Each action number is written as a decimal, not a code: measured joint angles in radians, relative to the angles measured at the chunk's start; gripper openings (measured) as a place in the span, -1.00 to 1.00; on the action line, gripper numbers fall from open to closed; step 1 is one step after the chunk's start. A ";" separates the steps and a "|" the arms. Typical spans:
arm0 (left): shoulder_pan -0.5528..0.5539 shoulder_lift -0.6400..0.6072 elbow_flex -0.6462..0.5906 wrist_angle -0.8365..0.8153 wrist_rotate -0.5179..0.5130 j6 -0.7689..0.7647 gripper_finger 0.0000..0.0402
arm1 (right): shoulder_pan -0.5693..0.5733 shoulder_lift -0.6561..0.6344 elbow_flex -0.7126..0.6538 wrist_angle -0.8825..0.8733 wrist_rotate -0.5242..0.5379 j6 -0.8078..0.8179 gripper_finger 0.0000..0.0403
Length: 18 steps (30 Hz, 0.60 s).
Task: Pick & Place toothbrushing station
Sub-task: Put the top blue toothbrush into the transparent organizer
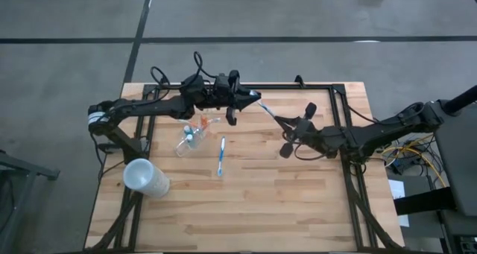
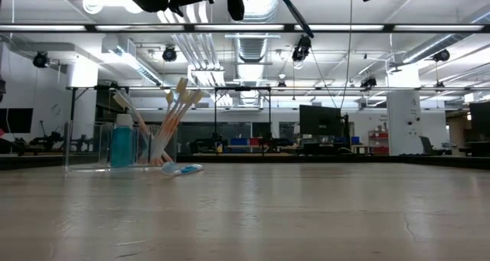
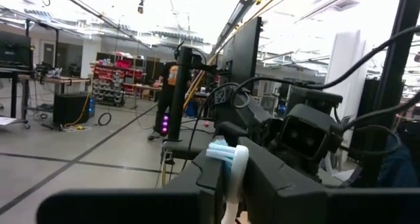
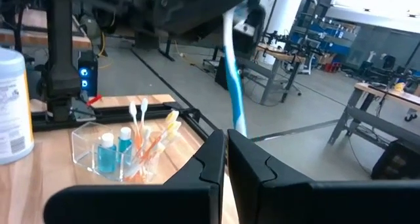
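Note:
A white-blue toothbrush [image 1: 267, 110] hangs in the air over the table's far middle, between both grippers. My left gripper [image 1: 253, 100] is shut on one end and my right gripper [image 1: 277, 120] is shut on nothing beside the other. Left of them a small clear tumbler [image 1: 190, 135] stands on the table. It holds several white-orange toothbrushes [image 4: 154, 135] and two small bottles of blue liquid [image 4: 108, 152]. Another white-blue toothbrush [image 1: 221, 156] lies flat on the wood beside it. My left gripper [image 3: 230, 161] pinches the toothbrush's bristle end [image 3: 222, 152] between its two fingers. It comes roughly level from the table's left. My right gripper [image 4: 226, 142] holds nothing between its shut fingers, coming level from the table's right. The brush runs straight from my left gripper toward the other, clear of the table.
A larger whitish cup [image 1: 145, 176] stands near the table's left edge, in front of the tumbler. A dark frame rail [image 1: 298, 85] runs along the far edge. Bare wood [image 1: 283, 202] fills the near and right parts of the table.

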<state>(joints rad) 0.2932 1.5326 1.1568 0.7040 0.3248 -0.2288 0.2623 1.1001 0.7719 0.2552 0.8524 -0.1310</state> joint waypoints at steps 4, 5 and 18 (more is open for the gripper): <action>0.000 0.000 0.000 0.000 -0.009 0.000 -0.78 | 0.002 -0.027 0.000 0.005 0.000 0.000 -0.94; 0.000 0.000 0.000 0.000 -0.009 0.001 -0.79 | 0.002 -0.032 0.000 0.006 0.000 0.000 -0.94; 0.000 0.000 0.000 -0.001 -0.009 0.014 -0.81 | 0.006 -0.052 0.000 0.003 -0.022 0.026 -0.94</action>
<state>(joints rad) 0.2935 1.5326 1.1568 0.7033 0.3161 -0.2153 0.2684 1.0482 0.7719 0.2584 0.8305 -0.1051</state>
